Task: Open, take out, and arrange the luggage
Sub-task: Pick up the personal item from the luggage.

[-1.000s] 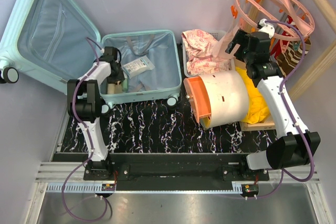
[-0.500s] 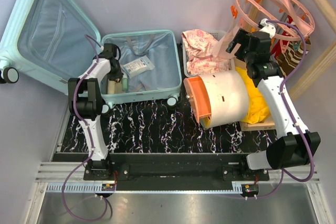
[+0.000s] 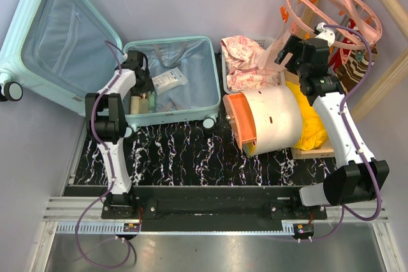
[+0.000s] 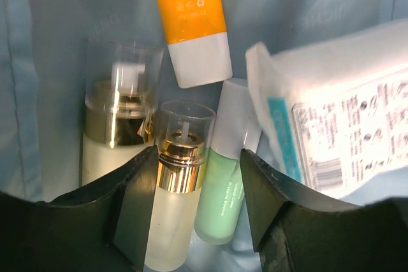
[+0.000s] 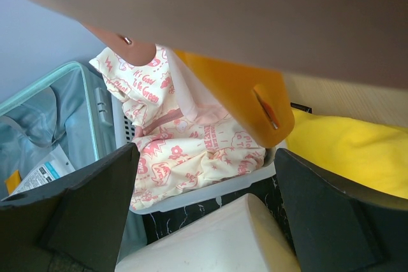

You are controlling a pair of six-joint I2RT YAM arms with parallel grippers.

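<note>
The luggage point(image 3: 191, 97) lies open at the back left of the tabletop point(image 3: 178, 151), its lid leaning against the wall. The left arm rises from its base, bends at the luggage's front-left corner and reaches over the front wall. Its wrist is tipped down into the left end of the luggage. The left tool point(image 4: 194, 164) is released, jaws spread astride a gold-collared bottle point(image 4: 182, 189) and a mint tube point(image 4: 223, 202) on the lining. An orange tube point(image 4: 191, 11) lies just beyond them. The right arm stretches far back, to the right of the luggage. Its tool point(image 5: 207, 183) hangs wide open above a basket point(image 5: 191, 199) of pink-printed cloth point(image 5: 185, 157), gripping nothing.
</note>
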